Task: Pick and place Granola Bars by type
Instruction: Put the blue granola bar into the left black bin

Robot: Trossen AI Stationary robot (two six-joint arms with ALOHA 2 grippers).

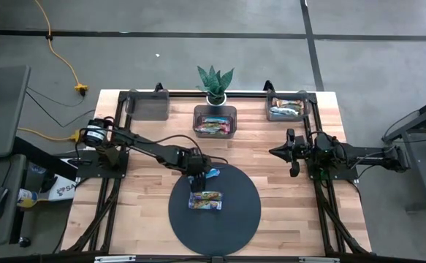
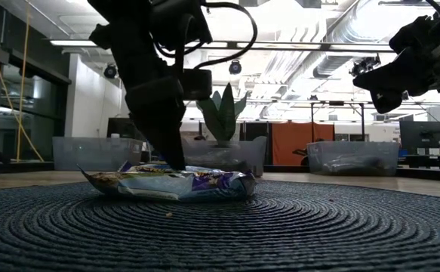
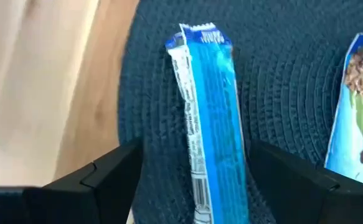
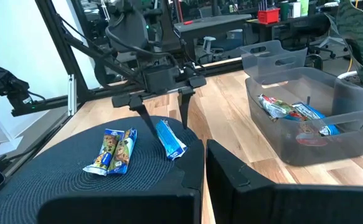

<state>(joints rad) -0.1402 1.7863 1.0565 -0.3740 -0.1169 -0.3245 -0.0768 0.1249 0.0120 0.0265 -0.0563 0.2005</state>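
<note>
A blue granola bar (image 3: 209, 118) lies flat on the round dark mat (image 1: 234, 219), at its far left part (image 1: 211, 173). My left gripper (image 3: 193, 152) points steeply down over it, open, with one finger (image 4: 141, 115) on each side of the bar's end and a gap to the wrapper. Two more bars (image 1: 205, 199) with blue-green wrappers lie side by side at the mat's middle (image 4: 114, 151). My right gripper (image 1: 278, 152) waits shut and level above the table's right half.
Three clear grey bins stand along the far edge: the left one (image 1: 148, 104), the middle one (image 1: 215, 120) with several bars, and the right one (image 1: 287, 108) with bars. A potted plant (image 1: 215, 84) stands behind the middle bin. Bare wood surrounds the mat.
</note>
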